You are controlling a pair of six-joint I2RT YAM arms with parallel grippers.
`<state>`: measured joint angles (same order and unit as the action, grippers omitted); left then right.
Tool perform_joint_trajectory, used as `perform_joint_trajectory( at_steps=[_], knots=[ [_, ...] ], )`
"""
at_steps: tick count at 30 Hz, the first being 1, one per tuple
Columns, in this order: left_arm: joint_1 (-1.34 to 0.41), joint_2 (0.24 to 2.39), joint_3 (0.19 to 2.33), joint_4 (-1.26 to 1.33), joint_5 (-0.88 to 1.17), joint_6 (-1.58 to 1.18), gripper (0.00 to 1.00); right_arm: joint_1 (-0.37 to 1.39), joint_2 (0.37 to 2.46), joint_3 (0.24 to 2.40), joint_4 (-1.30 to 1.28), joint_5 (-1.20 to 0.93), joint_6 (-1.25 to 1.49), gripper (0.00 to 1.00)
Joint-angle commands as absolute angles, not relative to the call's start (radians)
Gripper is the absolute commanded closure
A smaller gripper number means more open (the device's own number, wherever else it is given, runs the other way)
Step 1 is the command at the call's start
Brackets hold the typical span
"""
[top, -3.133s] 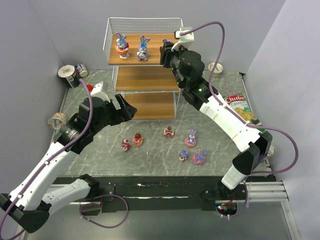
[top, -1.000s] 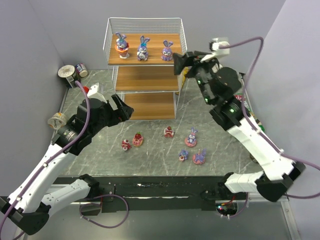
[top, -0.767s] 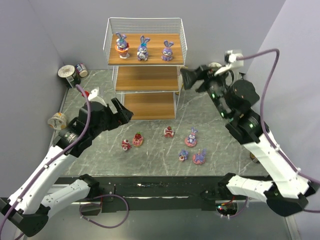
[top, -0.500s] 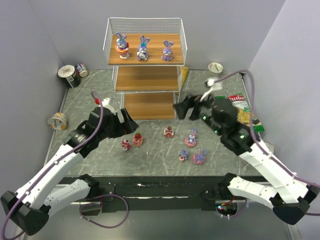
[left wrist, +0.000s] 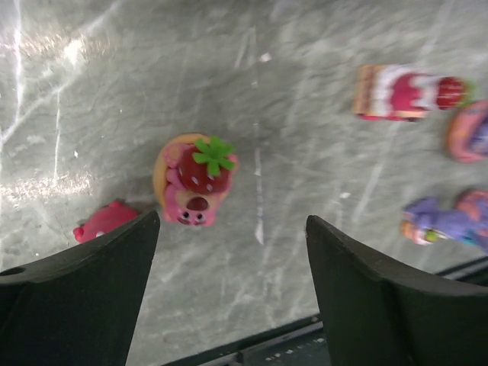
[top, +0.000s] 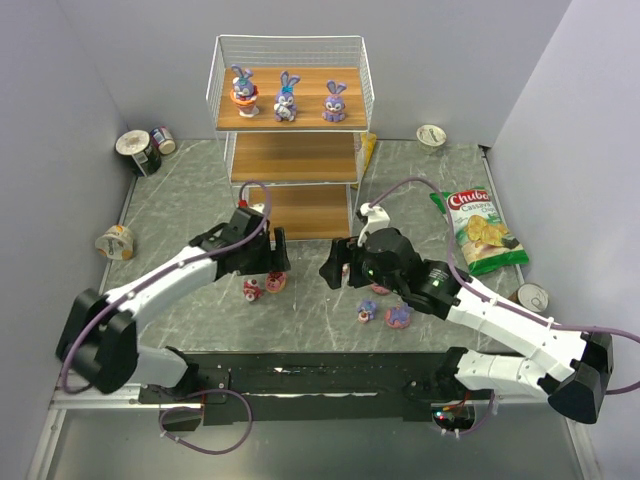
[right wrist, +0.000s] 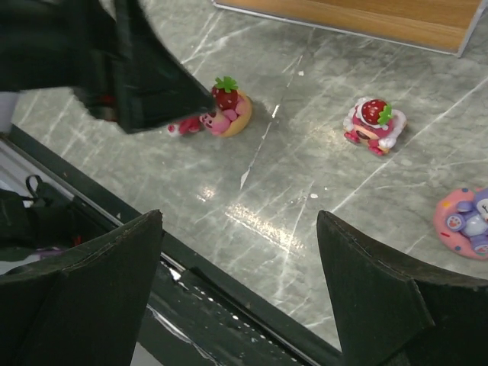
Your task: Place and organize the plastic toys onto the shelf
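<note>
The shelf (top: 290, 140) stands at the back, with three purple-blue bunnies (top: 286, 97) in a row on its top board. The other plastic toys lie on the table in front. My left gripper (top: 274, 256) is open and hangs low over the table. In the left wrist view a pink figure with a strawberry top (left wrist: 197, 183) stands just ahead of that gripper (left wrist: 231, 221), nearer its left finger and outside the jaws. A red-pink toy (left wrist: 107, 219) lies beside that finger. My right gripper (right wrist: 238, 215) is open and empty above bare table, with a strawberry-topped toy (right wrist: 374, 122) ahead of it.
A green-red chip bag (top: 482, 230) lies at the right, with a can (top: 532, 297) near it. Cans (top: 138, 150) and a cup (top: 115, 242) line the left edge. Two small purple toys (top: 398, 317) sit near the front edge. The two grippers are close together.
Both arms have dropped from shelf height to the toys on the table. The right gripper left a third bunny on the top board. The left jaws have narrowed a little.
</note>
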<state>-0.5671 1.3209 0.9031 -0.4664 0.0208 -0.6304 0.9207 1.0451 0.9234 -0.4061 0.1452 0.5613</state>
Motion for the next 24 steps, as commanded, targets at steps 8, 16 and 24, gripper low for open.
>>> perform_joint_trajectory(
  at_steps=[8, 16, 24],
  knots=[
    [-0.569, 1.525, 0.934, -0.319, 0.034, -0.555, 0.17, 0.925, 1.003, 0.900, -0.416, 0.221, 0.635, 0.12],
    [-0.569, 1.595, 0.948, -0.305, 0.116, -0.597, 0.29, 0.925, 0.988, 0.884, -0.469, 0.242, 0.647, 0.12],
    [-0.595, 1.637, 0.991, -0.373, 0.095, -0.768, 0.51, 0.925, 1.003, 0.877, -0.494, 0.196, 0.637, 0.12]
  ],
)
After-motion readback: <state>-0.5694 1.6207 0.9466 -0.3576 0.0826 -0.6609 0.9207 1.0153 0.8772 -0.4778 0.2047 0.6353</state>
